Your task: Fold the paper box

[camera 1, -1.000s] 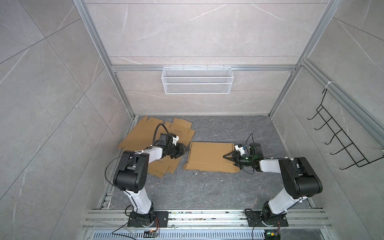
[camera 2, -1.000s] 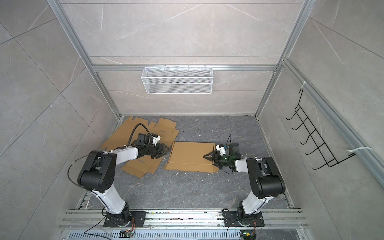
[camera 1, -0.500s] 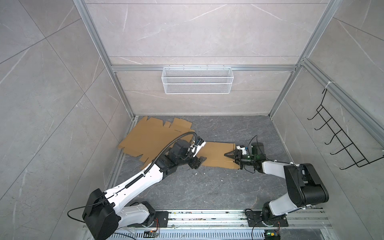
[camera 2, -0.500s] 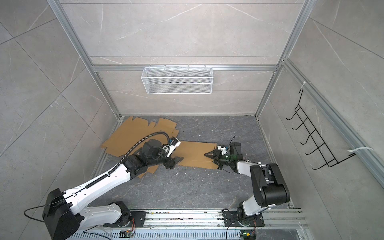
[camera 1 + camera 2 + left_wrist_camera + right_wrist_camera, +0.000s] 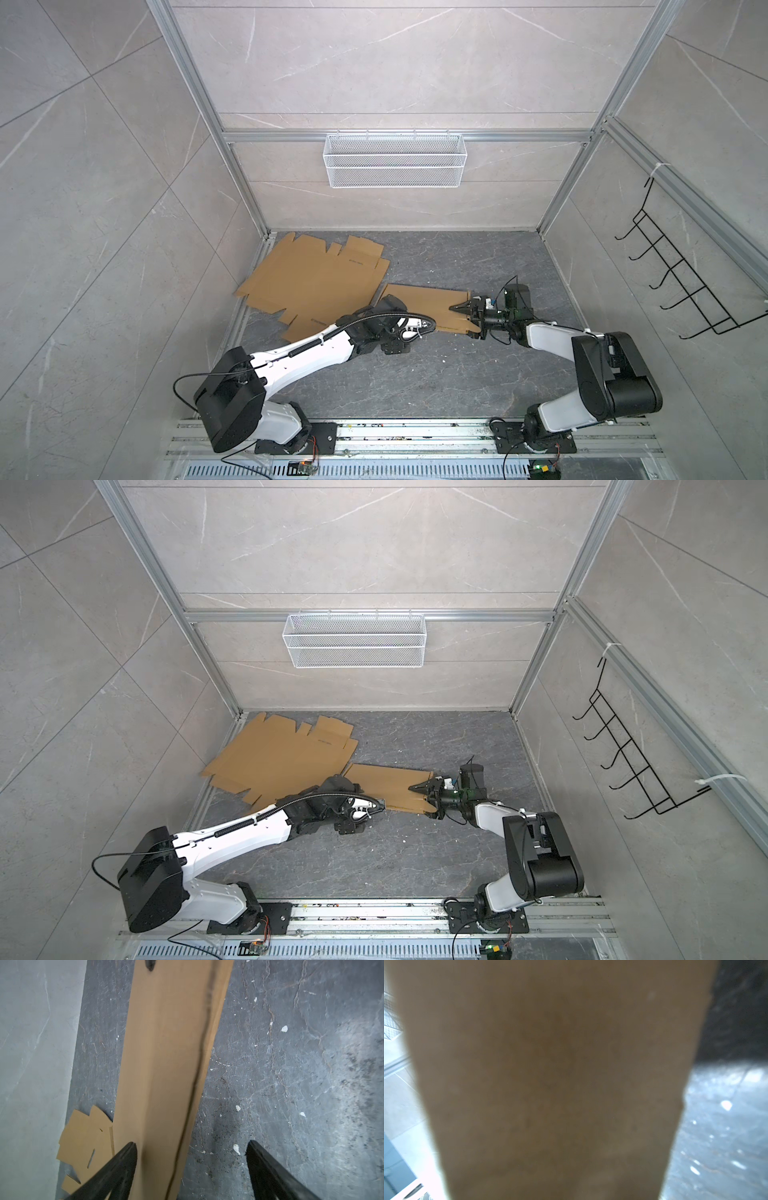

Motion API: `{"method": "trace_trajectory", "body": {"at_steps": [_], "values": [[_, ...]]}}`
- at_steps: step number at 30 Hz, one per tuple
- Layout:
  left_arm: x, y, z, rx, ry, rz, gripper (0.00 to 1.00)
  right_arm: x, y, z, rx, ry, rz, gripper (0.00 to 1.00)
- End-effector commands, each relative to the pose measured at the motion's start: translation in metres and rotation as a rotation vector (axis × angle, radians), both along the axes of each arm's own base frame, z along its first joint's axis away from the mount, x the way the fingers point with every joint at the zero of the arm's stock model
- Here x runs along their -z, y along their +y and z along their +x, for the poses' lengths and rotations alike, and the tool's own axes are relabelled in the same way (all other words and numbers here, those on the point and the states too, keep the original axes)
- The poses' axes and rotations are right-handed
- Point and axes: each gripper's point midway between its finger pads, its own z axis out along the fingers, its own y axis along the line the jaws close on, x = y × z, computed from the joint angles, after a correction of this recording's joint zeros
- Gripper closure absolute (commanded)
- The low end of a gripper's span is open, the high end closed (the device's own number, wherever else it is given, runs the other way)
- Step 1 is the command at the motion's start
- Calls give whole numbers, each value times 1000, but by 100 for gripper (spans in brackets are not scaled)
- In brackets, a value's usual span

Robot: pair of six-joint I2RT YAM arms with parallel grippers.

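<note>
The paper box [image 5: 419, 303] is a flat brown cardboard piece on the dark floor, seen in both top views [image 5: 386, 785]. My left gripper [image 5: 190, 1147] is open at the box's left near end, and the long near edge of the box [image 5: 166, 1064] runs between its fingers. My right gripper [image 5: 461, 309] is at the box's right edge with one finger lying over the cardboard. Its other finger is hidden. Cardboard [image 5: 550, 1084] fills the right wrist view and hides those jaws.
A pile of flat cardboard blanks [image 5: 311, 274] lies at the back left against the wall. A white wire basket [image 5: 395, 166] hangs on the back wall and a black hook rack [image 5: 681, 274] on the right wall. Aluminium rails [image 5: 415, 432] run along the front.
My left arm has swung from the pile of blanks to the box's near left end and its jaws have widened. My right gripper has stayed at the box's right edge.
</note>
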Motion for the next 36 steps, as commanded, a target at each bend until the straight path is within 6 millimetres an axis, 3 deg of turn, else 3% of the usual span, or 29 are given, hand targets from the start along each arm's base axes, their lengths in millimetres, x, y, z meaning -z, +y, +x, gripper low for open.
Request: {"method": "trace_trajectory", "body": {"at_steps": [1,9,17,24,27,36], "values": [[-23,-12,22,49,-186,8,15,-2,2,-11,-1,89,34,47],[-24,-13,40,68,-377,32,19,-10,8,-22,-29,139,59,50],[-17,-11,33,77,-338,15,18,-17,11,-23,-49,152,76,53],[-11,-7,32,59,-298,25,5,-19,11,-26,-55,159,78,54],[-12,-4,32,51,-283,6,4,-18,11,-28,-58,164,79,54],[-11,-1,46,31,-329,8,16,-18,11,-31,-64,167,78,54]]}}
